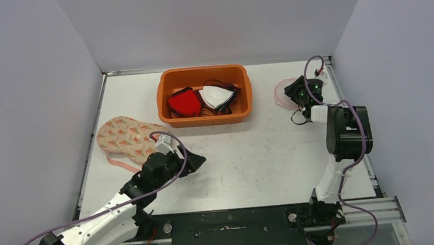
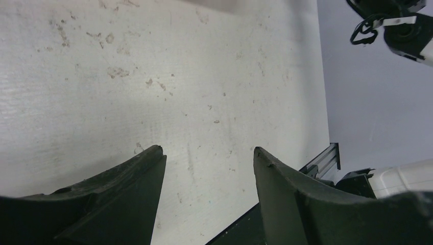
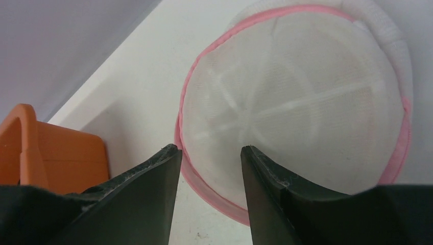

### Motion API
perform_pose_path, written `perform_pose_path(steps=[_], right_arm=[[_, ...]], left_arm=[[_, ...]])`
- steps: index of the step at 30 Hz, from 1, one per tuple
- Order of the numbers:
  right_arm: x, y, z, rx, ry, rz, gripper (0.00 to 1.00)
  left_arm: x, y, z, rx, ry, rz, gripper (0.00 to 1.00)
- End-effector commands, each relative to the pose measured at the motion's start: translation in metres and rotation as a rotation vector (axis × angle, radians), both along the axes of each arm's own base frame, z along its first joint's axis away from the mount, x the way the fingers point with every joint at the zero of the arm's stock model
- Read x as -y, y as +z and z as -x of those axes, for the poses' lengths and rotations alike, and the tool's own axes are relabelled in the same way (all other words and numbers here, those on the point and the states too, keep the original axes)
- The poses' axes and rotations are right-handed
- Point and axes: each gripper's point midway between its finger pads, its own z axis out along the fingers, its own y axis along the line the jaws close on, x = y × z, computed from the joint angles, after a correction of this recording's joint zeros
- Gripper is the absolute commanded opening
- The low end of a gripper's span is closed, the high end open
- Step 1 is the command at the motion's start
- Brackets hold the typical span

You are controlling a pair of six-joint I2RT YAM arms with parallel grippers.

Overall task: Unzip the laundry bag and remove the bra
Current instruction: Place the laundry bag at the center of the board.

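The laundry bag [image 3: 296,102] is a round white mesh pouch with a pink rim, lying at the back right of the table [image 1: 264,154]. My right gripper [image 3: 210,149] hovers open just over the bag's near rim, with nothing between its fingers. From above, this gripper [image 1: 299,94] covers most of the bag [image 1: 280,91]. A beige patterned bra [image 1: 125,138] with a pink strap lies flat on the table at the left. My left gripper [image 1: 193,161] sits just right of it, open over bare table [image 2: 204,92] and holding nothing [image 2: 207,150].
An orange bin [image 1: 203,94] at the back centre holds a red bra [image 1: 185,103] and a white bra [image 1: 217,95]; its corner [image 3: 51,153] shows left of my right fingers. Grey walls close in the left, back and right. The rail runs along the near edge [image 1: 228,224].
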Motion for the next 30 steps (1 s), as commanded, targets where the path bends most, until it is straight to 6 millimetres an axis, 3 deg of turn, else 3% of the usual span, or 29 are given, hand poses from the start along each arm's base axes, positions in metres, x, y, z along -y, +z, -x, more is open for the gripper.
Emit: perform_pose_path(steps=[1, 7, 10, 14, 19, 23, 26, 28, 30], right_arm=[[-0.003, 0.006, -0.008, 0.036, 0.013, -0.011, 0.48], [0.000, 0.001, -0.008, 0.021, 0.009, -0.002, 0.47], [0.000, 0.011, -0.009, 0.041, 0.008, 0.004, 0.48], [-0.002, 0.052, -0.011, 0.132, 0.008, 0.002, 0.55], [-0.023, 0.111, -0.006, 0.284, 0.021, -0.005, 0.63], [-0.052, 0.151, 0.014, 0.378, 0.043, -0.006, 0.65], [-0.074, 0.170, 0.041, 0.410, 0.046, 0.005, 0.66], [-0.093, 0.180, 0.067, 0.442, 0.059, 0.008, 0.67], [-0.114, 0.181, 0.094, 0.460, 0.086, 0.027, 0.67]], left_arm=[[-0.008, 0.033, -0.012, 0.089, 0.040, -0.017, 0.62], [-0.018, 0.035, -0.011, 0.091, 0.067, -0.048, 0.62], [-0.024, 0.039, -0.010, 0.099, 0.082, -0.056, 0.62], [-0.038, 0.048, -0.010, 0.113, 0.127, -0.088, 0.62], [-0.062, 0.060, -0.008, 0.133, 0.219, -0.122, 0.65], [-0.098, 0.053, -0.006, 0.083, 0.389, -0.161, 0.72], [-0.122, 0.044, -0.002, 0.039, 0.520, -0.162, 0.92], [-0.130, 0.040, -0.003, 0.028, 0.577, -0.151, 0.97], [-0.127, 0.033, -0.012, 0.030, 0.599, -0.145, 0.96]])
